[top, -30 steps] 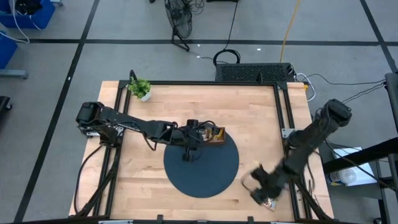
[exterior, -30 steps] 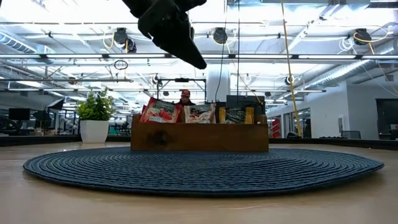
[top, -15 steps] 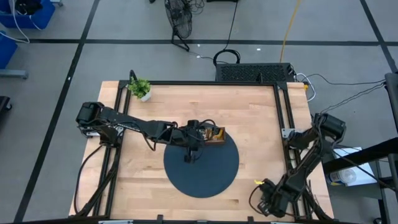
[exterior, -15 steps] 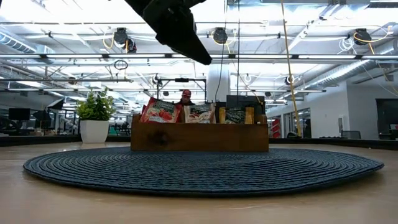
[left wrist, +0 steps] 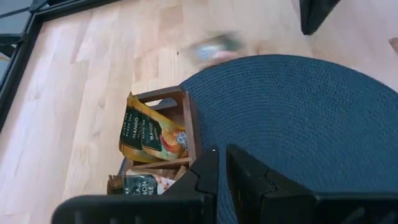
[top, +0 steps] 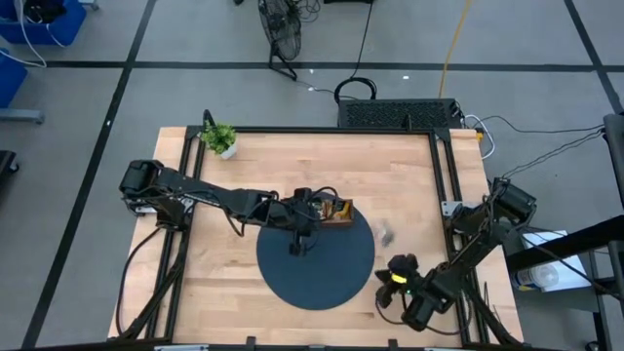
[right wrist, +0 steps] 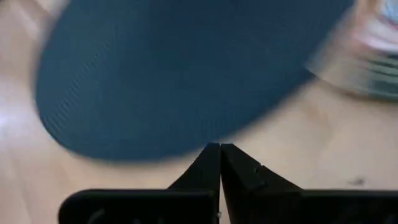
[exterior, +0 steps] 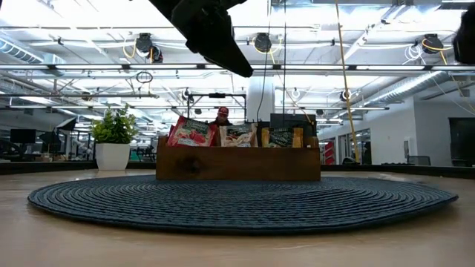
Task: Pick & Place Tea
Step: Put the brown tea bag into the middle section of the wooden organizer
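The brown wooden tray point(exterior: 237, 162) stands on the far part of the round dark mat point(top: 315, 258). Tea sachets stand upright in its compartments: red ones point(exterior: 191, 132) and orange-and-green ones point(left wrist: 149, 130). One more sachet point(top: 385, 234) shows as a blur over the bare wood right of the mat, also in the left wrist view point(left wrist: 214, 46). My left gripper point(left wrist: 221, 165) is shut and empty, raised above the mat just in front of the tray point(exterior: 223, 44). My right gripper point(right wrist: 219, 152) is shut and empty, near the mat's near right rim point(top: 395, 273).
A small green potted plant point(top: 220, 138) stands at the table's far left corner. Bare wood lies to the left and right of the mat. Black frame rails point(top: 450, 185) run along the table's edges. My right arm point(top: 478, 244) reaches in from the right edge.
My right gripper has gone from the table's near right corner toward the mat, farther from the near edge and a little leftward. A blurred sachet now shows over the wood right of the mat, where none lay before.
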### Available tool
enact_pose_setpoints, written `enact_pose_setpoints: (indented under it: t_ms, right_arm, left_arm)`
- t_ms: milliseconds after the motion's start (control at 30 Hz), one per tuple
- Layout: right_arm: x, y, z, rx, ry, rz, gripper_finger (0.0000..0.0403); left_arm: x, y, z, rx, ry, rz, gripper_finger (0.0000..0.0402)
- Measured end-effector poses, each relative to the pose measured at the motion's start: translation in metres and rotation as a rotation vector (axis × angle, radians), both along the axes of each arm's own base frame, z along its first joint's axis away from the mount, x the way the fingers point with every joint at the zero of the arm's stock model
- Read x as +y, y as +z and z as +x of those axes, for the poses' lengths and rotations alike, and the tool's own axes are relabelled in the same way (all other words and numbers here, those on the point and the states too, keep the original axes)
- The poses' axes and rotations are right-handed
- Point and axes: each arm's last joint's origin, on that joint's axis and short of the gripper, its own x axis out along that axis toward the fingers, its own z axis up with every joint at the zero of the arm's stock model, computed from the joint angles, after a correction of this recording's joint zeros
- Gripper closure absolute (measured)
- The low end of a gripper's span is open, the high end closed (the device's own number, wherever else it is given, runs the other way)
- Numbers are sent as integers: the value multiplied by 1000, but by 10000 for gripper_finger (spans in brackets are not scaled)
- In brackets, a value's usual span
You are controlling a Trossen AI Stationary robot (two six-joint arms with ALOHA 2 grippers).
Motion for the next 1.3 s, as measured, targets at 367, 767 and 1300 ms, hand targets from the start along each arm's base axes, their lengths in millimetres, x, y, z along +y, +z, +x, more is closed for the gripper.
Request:
enact_pose_setpoints:
  t_ms: [367, 767, 1300]
  right_arm:
    - [-7, 21, 13, -223, 140, -663, 402]
    - [-159, 74, 47, 407, 182, -384, 353]
    - [-286, 37, 60, 584, 224, -12, 118]
  left_arm:
    - [-1, -20, -5, 16, -2, -7, 366]
    - [-10, -18, -5, -7, -54, 16, 366]
    - [-9, -18, -5, 4, -67, 35, 366]
